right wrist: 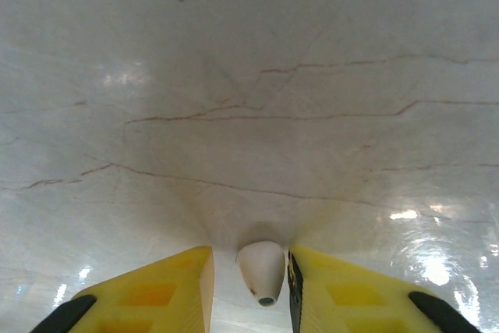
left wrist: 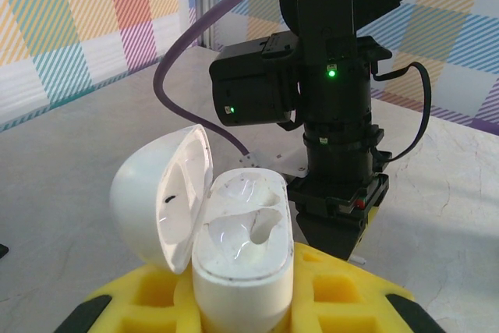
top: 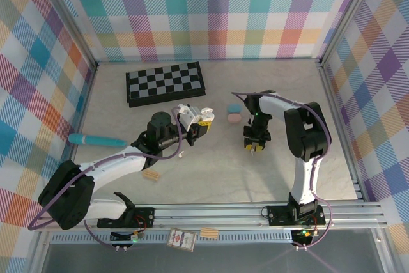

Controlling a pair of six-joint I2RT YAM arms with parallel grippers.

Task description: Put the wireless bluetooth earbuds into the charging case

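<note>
My left gripper (top: 203, 123) is shut on a white charging case (left wrist: 243, 247), holding it upright between yellow fingers (left wrist: 343, 286). The case's lid (left wrist: 164, 193) is swung open to the left and both wells look empty. Right of it, my right gripper (top: 254, 148) points straight down at the table. A white earbud (right wrist: 262, 271) lies on the table between its yellow fingers (right wrist: 335, 294). The right finger touches the earbud and a narrow gap shows beside the left finger.
A folded chessboard (top: 166, 83) lies at the back. A blue case (top: 234, 107) and a pink case (top: 234, 118) sit just behind my right gripper. A teal tube (top: 96, 139) lies at the left and a tan wooden block (top: 151, 175) by the left arm.
</note>
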